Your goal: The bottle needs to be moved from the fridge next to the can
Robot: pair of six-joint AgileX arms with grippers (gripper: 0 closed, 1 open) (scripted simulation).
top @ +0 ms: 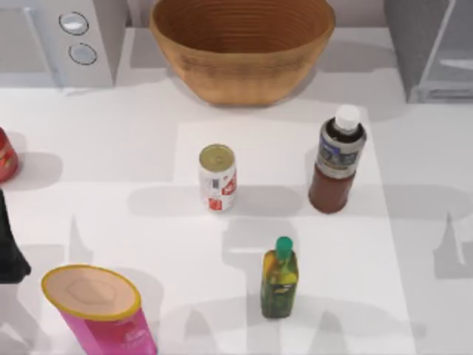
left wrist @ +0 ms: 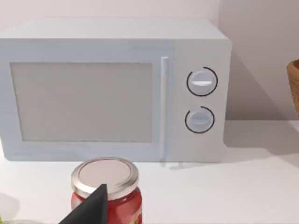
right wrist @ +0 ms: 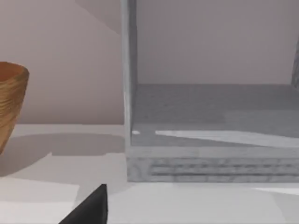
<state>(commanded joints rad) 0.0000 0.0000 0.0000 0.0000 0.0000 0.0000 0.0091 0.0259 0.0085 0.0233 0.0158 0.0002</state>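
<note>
Bottle: the bottle (top: 337,161) stands upright on the counter (top: 133,222), to the right of the can (top: 217,177) and well apart from it, with nothing of mine on it.
Can: upright near the counter's middle, gold top up.
Fridge: the fridge (top: 432,48) sits beyond the bottle at the back right; my right wrist view looks into its open grey inside (right wrist: 215,116).
Nearby: green-capped bottle (top: 279,277) in front of the can, wooden bowl (top: 242,46) behind it, pink tub (top: 100,310) at front left.
Left arm: a dark shape, probably my arm, at the left edge by the red jar (left wrist: 106,189), which stands before the microwave (left wrist: 112,88).
Fingers: I cannot tell the state of either pair.
</note>
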